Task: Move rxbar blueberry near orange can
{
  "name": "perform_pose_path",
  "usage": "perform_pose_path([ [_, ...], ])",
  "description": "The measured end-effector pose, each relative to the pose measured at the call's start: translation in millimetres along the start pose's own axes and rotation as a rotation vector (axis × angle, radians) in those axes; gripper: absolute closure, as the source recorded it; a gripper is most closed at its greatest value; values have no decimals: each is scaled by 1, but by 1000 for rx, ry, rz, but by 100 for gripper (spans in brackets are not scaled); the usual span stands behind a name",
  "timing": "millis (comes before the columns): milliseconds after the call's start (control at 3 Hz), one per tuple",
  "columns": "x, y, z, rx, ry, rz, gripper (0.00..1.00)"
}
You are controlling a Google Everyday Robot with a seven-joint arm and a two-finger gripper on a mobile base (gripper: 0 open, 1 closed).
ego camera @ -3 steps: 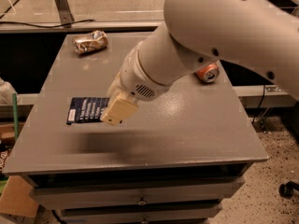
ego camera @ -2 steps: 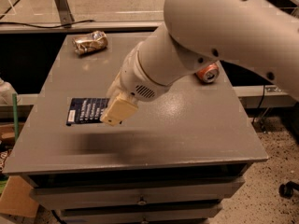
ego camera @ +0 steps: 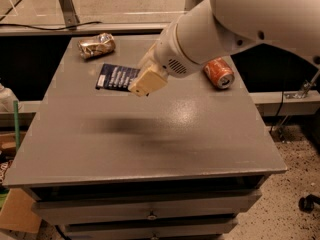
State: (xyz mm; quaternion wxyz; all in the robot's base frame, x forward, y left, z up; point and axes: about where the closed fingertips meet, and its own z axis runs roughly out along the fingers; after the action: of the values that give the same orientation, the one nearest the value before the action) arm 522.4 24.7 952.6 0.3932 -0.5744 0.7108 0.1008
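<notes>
The rxbar blueberry (ego camera: 116, 77), a flat dark navy wrapper with white lettering, is over the back left part of the grey table (ego camera: 150, 149). My gripper (ego camera: 147, 82), with cream-coloured fingers, is at the bar's right end and shut on it. I cannot tell whether the bar rests on the table or hangs just above it. The orange can (ego camera: 219, 73) lies on its side at the back right, silver top facing the front. It is well to the right of the bar, with my white arm (ego camera: 210, 34) between them.
A crumpled gold-and-brown foil thing (ego camera: 96, 45) lies at the table's back left corner, just behind the bar. Drawers (ego camera: 150, 211) sit under the tabletop. A cardboard box (ego camera: 17, 211) stands on the floor at the left.
My gripper has moved toward the back and right. The rxbar blueberry moved with it, from the left middle of the table to near the foil thing. The can has not moved.
</notes>
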Motion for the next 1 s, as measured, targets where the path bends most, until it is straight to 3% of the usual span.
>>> perform_pose_path([
  [333,12,-50,5,75,-2,47,100],
  [667,18,-98,27,120,-21,91,100],
  [1000,10,-131,57,132,-34,110,100],
])
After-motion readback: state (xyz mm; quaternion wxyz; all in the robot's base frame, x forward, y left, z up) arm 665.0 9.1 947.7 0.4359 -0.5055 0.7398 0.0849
